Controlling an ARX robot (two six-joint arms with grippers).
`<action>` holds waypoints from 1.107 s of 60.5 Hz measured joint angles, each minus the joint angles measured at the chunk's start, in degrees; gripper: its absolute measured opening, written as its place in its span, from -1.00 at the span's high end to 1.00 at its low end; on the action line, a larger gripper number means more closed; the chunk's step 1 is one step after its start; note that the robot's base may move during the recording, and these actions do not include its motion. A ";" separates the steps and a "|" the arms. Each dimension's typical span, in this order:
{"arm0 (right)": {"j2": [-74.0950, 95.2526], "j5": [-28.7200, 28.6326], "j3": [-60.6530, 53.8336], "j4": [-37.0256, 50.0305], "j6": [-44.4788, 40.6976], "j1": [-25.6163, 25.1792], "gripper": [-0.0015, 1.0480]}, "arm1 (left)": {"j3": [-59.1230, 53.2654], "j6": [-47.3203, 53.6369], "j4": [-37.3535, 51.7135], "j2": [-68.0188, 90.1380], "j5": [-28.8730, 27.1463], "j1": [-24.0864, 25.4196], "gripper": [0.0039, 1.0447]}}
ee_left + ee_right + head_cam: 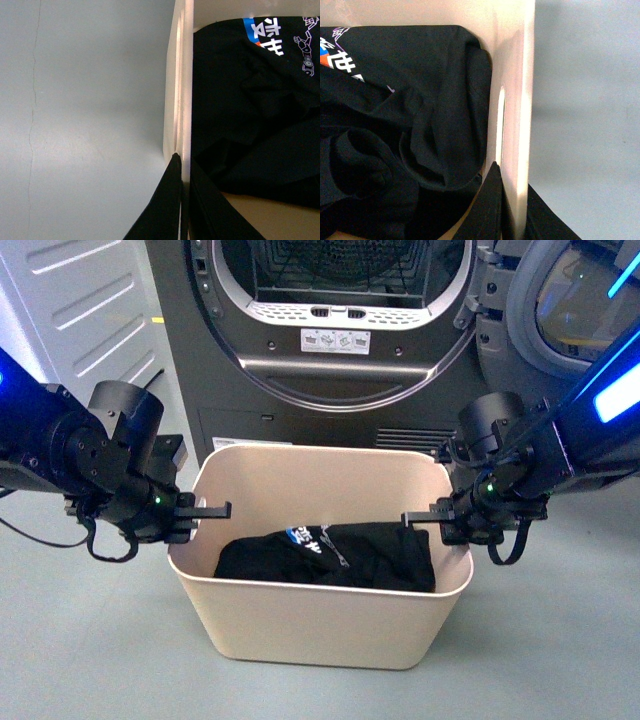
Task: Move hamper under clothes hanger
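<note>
A dark grey dryer [330, 340] with its door open is seen at the far side, filling the middle of the front view. Just in front of it, on the grey floor [100, 660], the beige hamper [320, 625] is stood between the two arms, with a black printed garment [330, 555] lying in its bottom. No clothes hanger is shown in any view, so the hamper's place relative to it cannot be told. The left gripper [205, 512] is clamped on the hamper's left rim and the right gripper [425, 518] on its right rim. In each wrist view one finger is seen inside the wall and one outside. The grasp is judged to be made and the carrying not yet begun. A level, simultaneous lift by both arms is called for next, with equal pressure so that the smooth rim is not let slip.
</note>
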 joint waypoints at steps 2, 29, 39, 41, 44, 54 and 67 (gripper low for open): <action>-0.74 0.00 -1.36 0.59 -0.09 0.00 0.94 | -1.22 -0.07 0.31 -0.90 -0.02 -0.20 0.93; -17.49 0.24 -29.03 16.68 -0.04 0.52 0.94 | -25.83 -2.01 10.56 -20.24 -4.17 -4.98 0.93; -24.92 0.15 -41.92 24.13 0.11 0.76 0.94 | -35.76 -3.89 14.78 -25.68 -5.11 -6.58 0.93; -26.12 0.13 -43.85 25.16 0.11 0.94 0.94 | -37.16 -4.15 15.41 -26.53 -5.16 -6.73 0.93; -28.02 0.17 -46.93 26.67 0.13 1.27 0.94 | -39.74 -4.61 16.33 -28.20 -5.20 -7.06 0.93; -32.28 0.72 -54.25 30.49 0.96 2.36 0.94 | -44.46 -5.22 18.23 -32.30 -5.68 -7.82 0.93; -35.74 1.70 -58.03 32.63 2.10 3.61 0.94 | -47.78 -5.22 19.02 -36.20 -7.78 -8.46 0.93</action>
